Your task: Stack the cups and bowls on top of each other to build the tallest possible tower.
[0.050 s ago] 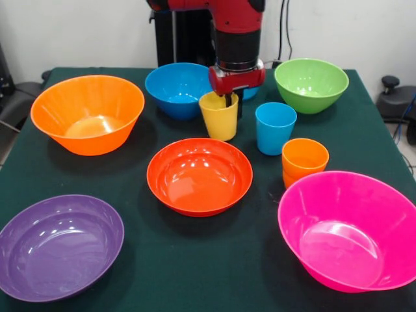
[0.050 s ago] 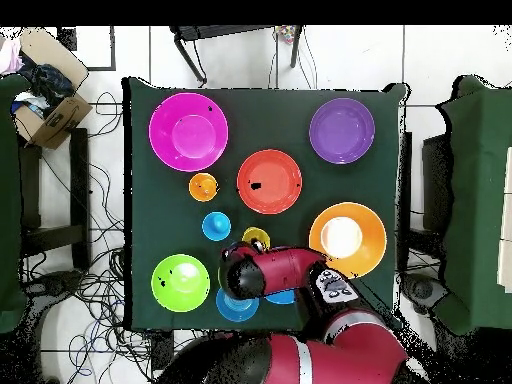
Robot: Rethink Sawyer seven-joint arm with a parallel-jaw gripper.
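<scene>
Front view showed the gripper [image 1: 229, 99] lowered onto the yellow cup's rim and closed on it, while the bowls lay scattered, no tower begun.

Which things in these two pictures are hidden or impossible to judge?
- Gripper: in the front view one fingertip is hidden inside the yellow cup, the other is outside it; in the overhead view the arm covers it. It is closed on the cup's rim.
- Second blue bowl: the arm hides most of it in both views.
- Orange cups: the number nested cannot be counted.
- Pink bowl: cut by the front view's right edge.
</scene>
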